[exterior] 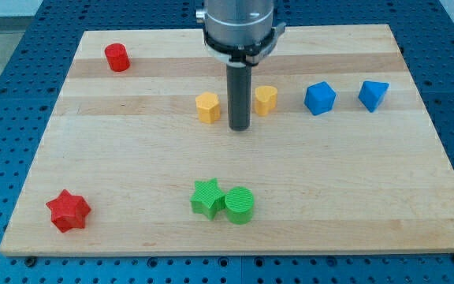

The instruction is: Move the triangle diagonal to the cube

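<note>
With no pincer to open or close, my tip (240,127) rests well left of the blue cube (319,99), whose right-hand neighbour is the blue triangle (373,95).

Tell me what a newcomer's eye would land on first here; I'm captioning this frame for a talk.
The dark rod drops from the view's top at centre, my tip resting between two yellow blocks, touching neither. To the view's right sit the blue cube and blue triangle, side by side and apart. Near the bottom, a green star and green cylinder touch.
</note>
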